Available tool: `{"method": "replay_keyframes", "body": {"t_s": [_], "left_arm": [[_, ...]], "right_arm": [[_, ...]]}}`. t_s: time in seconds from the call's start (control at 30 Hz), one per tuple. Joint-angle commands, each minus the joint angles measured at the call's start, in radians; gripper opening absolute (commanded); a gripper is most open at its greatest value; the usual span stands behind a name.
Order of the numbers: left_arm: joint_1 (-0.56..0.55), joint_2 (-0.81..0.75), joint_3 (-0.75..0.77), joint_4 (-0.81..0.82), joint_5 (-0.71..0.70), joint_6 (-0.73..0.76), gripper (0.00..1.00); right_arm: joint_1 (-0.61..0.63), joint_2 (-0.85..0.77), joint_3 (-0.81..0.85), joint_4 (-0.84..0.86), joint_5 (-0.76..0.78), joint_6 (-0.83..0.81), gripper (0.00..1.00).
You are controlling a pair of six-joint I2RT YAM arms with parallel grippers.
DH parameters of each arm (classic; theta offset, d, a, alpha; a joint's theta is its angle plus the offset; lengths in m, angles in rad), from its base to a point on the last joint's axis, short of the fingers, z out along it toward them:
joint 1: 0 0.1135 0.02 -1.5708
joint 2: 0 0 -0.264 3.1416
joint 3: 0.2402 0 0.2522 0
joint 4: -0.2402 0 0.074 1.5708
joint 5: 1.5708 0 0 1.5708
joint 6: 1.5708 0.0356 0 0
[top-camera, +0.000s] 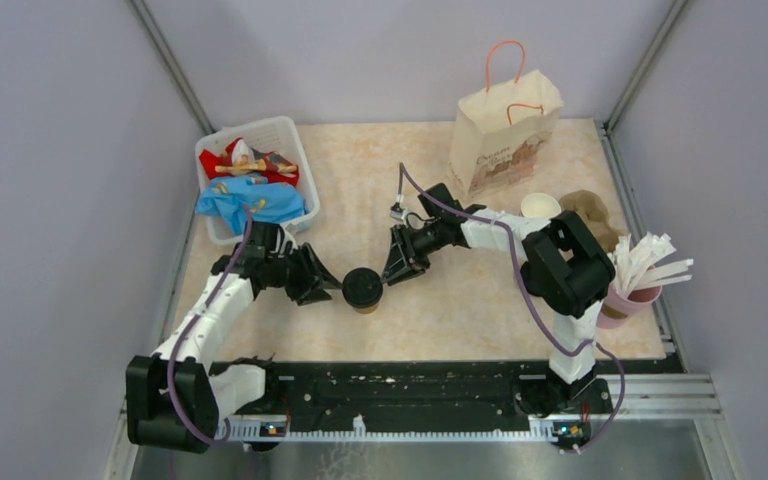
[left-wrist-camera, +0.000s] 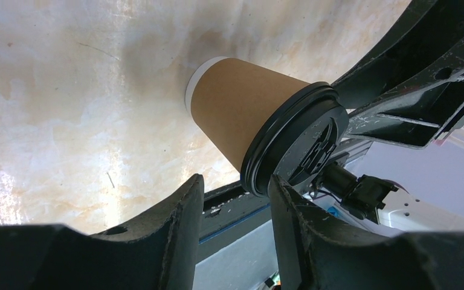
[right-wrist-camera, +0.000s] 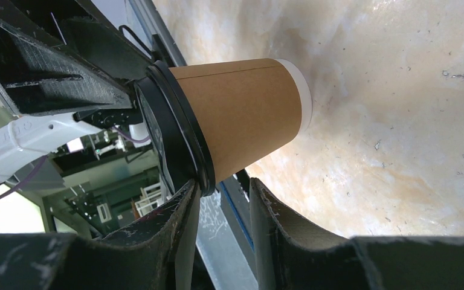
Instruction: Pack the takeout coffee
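Your cup (top-camera: 362, 290) stands in the middle of the table (top-camera: 460, 310), squarely between the two grippers, likely so either arm can reach it. It is upright: long axis vertical, black lid (left-wrist-camera: 305, 148) up, white base rim on the surface, which should keep it steady. Your left gripper (left-wrist-camera: 235, 182) is spread and empty, its tips just beside the lid. Your right gripper (right-wrist-camera: 223, 184) also gapes, holding nothing, close on the other side. The bag (top-camera: 505, 135) stands well apart at the back.

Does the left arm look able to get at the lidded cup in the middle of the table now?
Probably yes. The left gripper stands open right beside the lidded cup, with nothing between them. The right gripper crowds only the opposite side.
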Motion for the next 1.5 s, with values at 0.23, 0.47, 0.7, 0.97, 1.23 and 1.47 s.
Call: {"method": "replay_keyframes", "body": {"t_s": [0.23, 0.47, 0.7, 0.97, 1.23, 1.47], "left_arm": [[-0.004, 0.017, -0.008, 0.052, 0.011, 0.009, 0.45], [-0.006, 0.019, -0.027, 0.057, 0.004, 0.011, 0.42], [-0.016, 0.045, -0.029, 0.083, 0.001, 0.009, 0.44], [-0.056, 0.106, -0.016, 0.036, -0.099, 0.008, 0.44], [-0.102, 0.203, 0.001, -0.065, -0.245, 0.035, 0.4], [-0.111, 0.239, -0.001, -0.05, -0.265, 0.048, 0.37]], "right_arm": [[0.015, -0.009, 0.034, -0.003, 0.036, -0.03, 0.35], [0.015, -0.006, 0.035, -0.001, 0.033, -0.03, 0.35], [0.014, 0.002, 0.036, 0.001, 0.032, -0.028, 0.35], [0.014, 0.022, 0.015, 0.012, 0.059, -0.012, 0.35], [-0.013, 0.017, -0.059, 0.025, 0.149, 0.012, 0.36], [-0.031, 0.012, -0.083, 0.051, 0.137, 0.022, 0.36]]}}
